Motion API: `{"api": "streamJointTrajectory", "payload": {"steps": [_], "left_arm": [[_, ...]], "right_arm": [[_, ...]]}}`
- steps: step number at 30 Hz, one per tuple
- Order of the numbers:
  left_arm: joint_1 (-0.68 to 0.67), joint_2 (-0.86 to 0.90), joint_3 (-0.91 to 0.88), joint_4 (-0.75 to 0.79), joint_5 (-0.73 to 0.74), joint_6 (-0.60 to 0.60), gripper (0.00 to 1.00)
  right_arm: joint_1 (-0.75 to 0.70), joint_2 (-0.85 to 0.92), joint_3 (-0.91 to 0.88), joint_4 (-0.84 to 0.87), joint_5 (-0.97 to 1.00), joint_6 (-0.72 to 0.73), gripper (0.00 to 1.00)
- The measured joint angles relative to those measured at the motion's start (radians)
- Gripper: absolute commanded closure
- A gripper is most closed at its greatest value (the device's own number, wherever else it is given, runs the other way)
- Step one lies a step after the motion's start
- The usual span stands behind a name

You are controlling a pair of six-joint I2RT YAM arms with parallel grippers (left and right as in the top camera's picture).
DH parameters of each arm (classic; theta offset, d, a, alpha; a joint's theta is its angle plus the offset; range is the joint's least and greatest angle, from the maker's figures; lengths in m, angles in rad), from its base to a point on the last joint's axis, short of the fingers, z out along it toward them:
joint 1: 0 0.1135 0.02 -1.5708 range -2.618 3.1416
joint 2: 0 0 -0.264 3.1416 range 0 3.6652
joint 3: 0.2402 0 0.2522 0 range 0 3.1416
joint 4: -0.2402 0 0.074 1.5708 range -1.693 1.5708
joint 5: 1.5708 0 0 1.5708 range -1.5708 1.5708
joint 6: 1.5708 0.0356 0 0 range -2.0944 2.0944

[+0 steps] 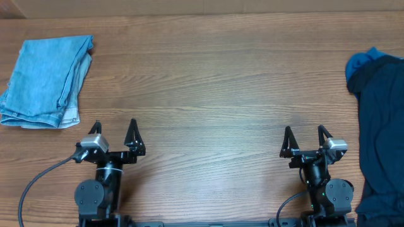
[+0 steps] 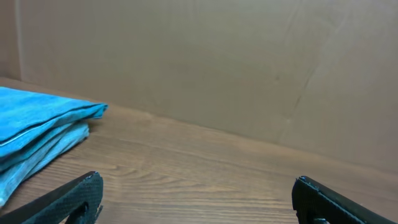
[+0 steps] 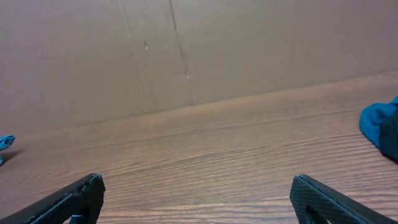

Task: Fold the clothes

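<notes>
Overhead view. Denim [image 1: 47,82], folded, lies ahead and left of the left gripper [image 1: 114,124], well apart, with its long axis running away from the arms. It looks finished. Left gripper: jaws wide, empty. Right gripper [image 1: 305,129]: jaws wide, empty. Dark garment [image 1: 382,126] lies loose to its right, near, with its long axis also running away along the table [image 1: 214,82] edge, partly out of frame. The right arm is nearer, so this is the likely next pick. Count: one denim stack, one dark garment, two grippers.
</notes>
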Motion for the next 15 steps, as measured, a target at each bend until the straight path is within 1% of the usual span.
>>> {"api": "streamJointTrajectory", "payload": {"steps": [5,11,15], "left_arm": [[0.000,-0.065,-0.088,0.003,-0.034,-0.002,0.00],[0.000,-0.143,-0.138,-0.002,-0.038,-0.002,0.00],[0.000,-0.188,-0.149,-0.047,-0.038,0.010,0.00]], "right_arm": [[0.000,0.000,0.000,0.000,0.000,0.000,0.00],[0.000,0.000,0.000,0.000,0.000,-0.001,0.00],[0.000,0.000,0.000,0.000,0.000,0.000,0.00]]}}
